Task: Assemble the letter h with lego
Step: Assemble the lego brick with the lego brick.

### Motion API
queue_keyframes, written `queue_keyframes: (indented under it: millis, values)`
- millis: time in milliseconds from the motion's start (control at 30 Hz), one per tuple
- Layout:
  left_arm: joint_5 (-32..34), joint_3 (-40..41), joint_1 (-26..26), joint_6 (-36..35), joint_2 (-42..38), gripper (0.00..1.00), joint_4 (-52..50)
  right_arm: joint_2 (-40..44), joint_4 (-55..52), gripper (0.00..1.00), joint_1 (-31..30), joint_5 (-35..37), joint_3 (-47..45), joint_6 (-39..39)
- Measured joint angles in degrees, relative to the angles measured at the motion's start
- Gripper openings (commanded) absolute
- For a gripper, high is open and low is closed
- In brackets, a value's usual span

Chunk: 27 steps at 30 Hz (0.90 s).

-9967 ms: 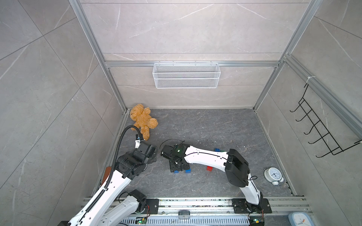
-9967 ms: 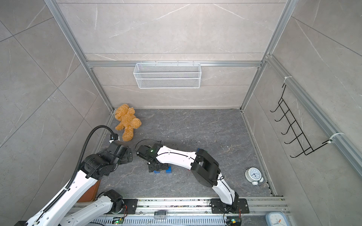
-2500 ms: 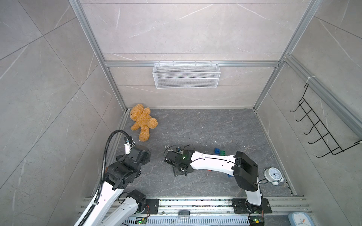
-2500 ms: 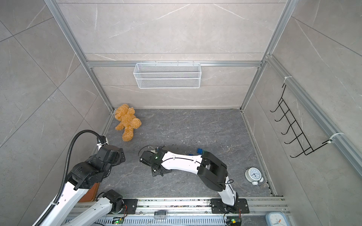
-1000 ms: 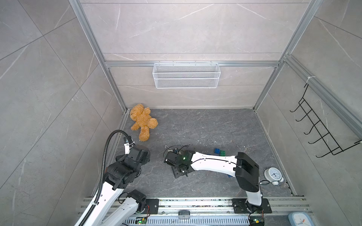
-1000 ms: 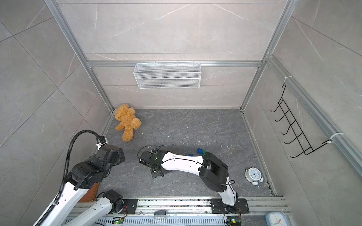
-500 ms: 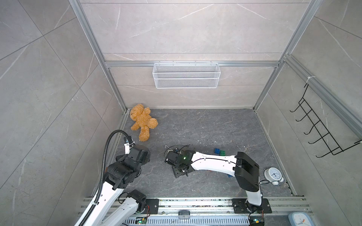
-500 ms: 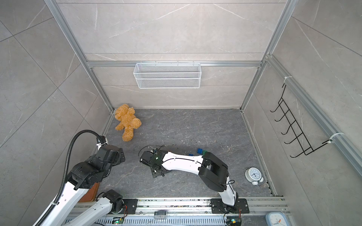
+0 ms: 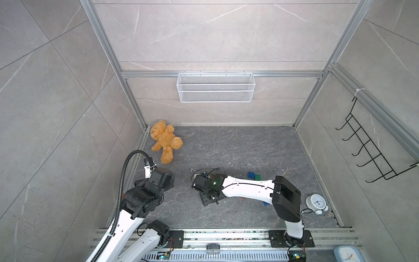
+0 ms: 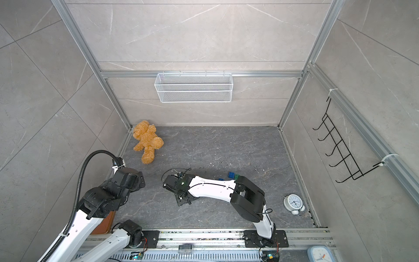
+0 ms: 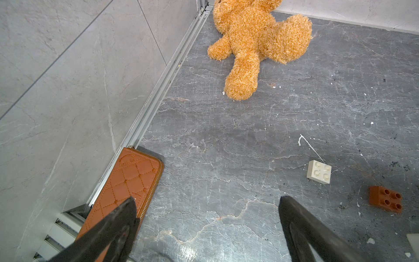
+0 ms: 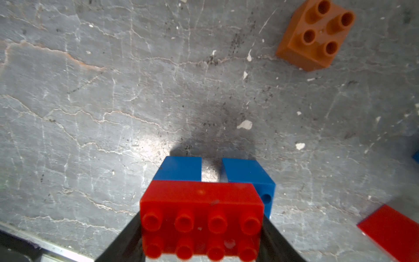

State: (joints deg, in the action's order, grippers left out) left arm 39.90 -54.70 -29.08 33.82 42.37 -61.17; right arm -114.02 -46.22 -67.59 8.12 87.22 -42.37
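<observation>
Red lego brick (image 12: 201,217) sitting pinched in right gripper (image 12: 201,229), two blue bricks (image 12: 179,169) sticking to its underside; left gripper (image 11: 206,202) hanging spread wide over floor (image 11: 226,147).

The whole bench (image 9: 238,147) is viewed from high overhead in both top views. It is seen closely from each wrist camera; the brown brick (image 11: 385,199) is shared by both wrist views.

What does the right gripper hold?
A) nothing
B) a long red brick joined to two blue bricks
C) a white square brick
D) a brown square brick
B: the right wrist view shows the right gripper shut on the long red brick, with the blue bricks attached.
</observation>
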Motion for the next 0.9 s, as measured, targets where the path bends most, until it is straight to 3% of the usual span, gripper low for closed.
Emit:
queue_keyframes:
  millis: [900]
  values:
    - [-1.03,0.0,0.48,-0.02,0.37,0.99,0.37,0.37,0.57,0.0,0.13,-0.04,-0.59,0.02]
